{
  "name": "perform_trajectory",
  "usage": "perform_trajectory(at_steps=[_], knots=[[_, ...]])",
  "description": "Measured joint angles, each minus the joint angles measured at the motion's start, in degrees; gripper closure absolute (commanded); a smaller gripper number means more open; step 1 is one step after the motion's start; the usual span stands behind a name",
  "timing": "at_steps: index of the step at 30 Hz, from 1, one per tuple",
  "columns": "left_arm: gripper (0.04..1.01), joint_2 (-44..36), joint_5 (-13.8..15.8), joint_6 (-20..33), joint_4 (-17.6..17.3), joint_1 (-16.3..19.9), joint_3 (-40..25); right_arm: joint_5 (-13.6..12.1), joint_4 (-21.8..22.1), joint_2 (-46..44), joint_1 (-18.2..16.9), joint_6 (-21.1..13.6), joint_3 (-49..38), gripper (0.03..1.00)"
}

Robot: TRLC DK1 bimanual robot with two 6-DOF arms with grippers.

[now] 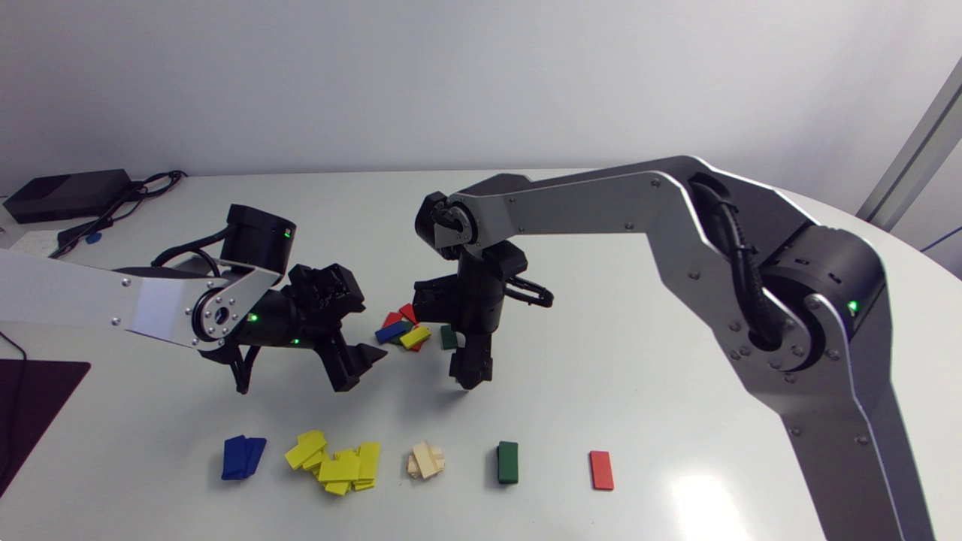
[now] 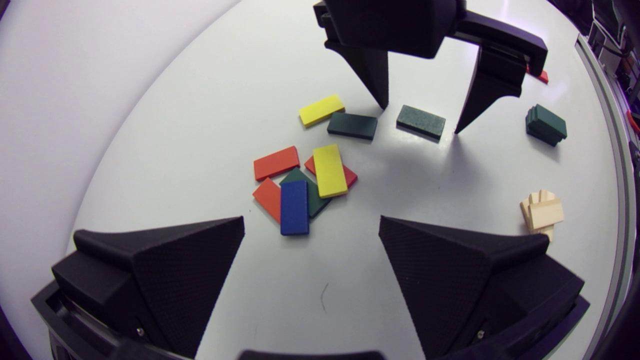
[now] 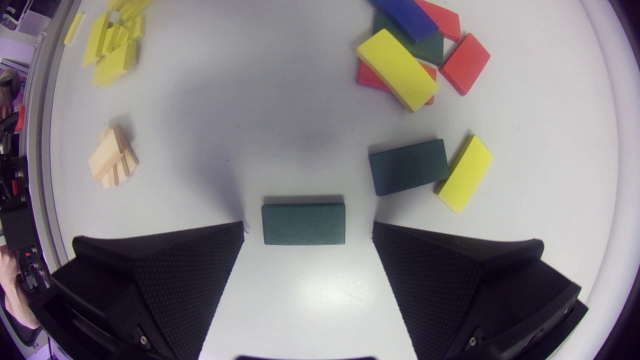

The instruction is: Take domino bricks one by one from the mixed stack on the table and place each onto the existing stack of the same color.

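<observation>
Right wrist view shows you the green brick (image 3: 303, 223) flat on the table (image 3: 280, 100) between the spread fingers of the right gripper (image 3: 307, 231), not yet touched; it seems light, stiff and smooth, so close squarely on its two short ends, low down.

Smooth white table with a rounded edge (image 1: 361, 203), plain pale grey wall (image 1: 376, 75) behind it. 1 flat black box (image 1: 68, 194) and loose black cables (image 1: 128, 199) sit at the far left corner; 1 dark maroon mat (image 1: 34, 406) lies at the left edge. Bright overhead glare (image 1: 706, 503) on the near right surface.
</observation>
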Motion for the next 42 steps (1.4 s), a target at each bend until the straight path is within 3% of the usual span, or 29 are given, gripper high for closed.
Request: perform_trajectory(at_steps=[12, 21, 26, 28, 32, 34, 36, 42], knots=[[0.087, 0.00, 0.17, 0.02, 0.02, 0.00, 0.00, 1.42, -2.01, 1.07, 0.28, 0.02, 1.97, 0.144], [0.087, -0.02, 0.42, 0.63, 0.00, 0.11, 0.00, 4.55, -2.12, 1.60, 1.49, 0.83, 2.71, 0.146], [0.087, 0.00, 0.63, 0.66, 0.00, 0.48, 0.00, 4.96, -2.12, 1.60, 1.90, 1.27, 2.71, 0.149], [0.087, 0.00, 0.63, 0.66, 0.00, 0.52, 0.00, 5.03, -2.12, 1.60, 1.92, 1.29, 2.71, 0.175], [0.087, 0.00, 0.63, 0.68, 0.00, 0.52, 0.00, 5.90, -1.88, 1.60, 2.47, 1.29, 2.58, 0.333], [0.087, -0.02, 0.63, 0.85, 0.00, 0.59, 0.00, 6.16, -1.62, 1.60, 2.93, 1.29, 2.36, 0.498], [0.087, -0.02, 0.83, 0.87, 0.00, 0.74, 0.00, 6.25, -1.53, 1.57, 3.41, 1.29, 2.14, 0.580], [0.087, -0.02, 0.87, 1.07, -0.33, 0.85, 0.00, 7.19, -0.92, 1.36, 4.20, 1.55, 1.79, 0.595]])
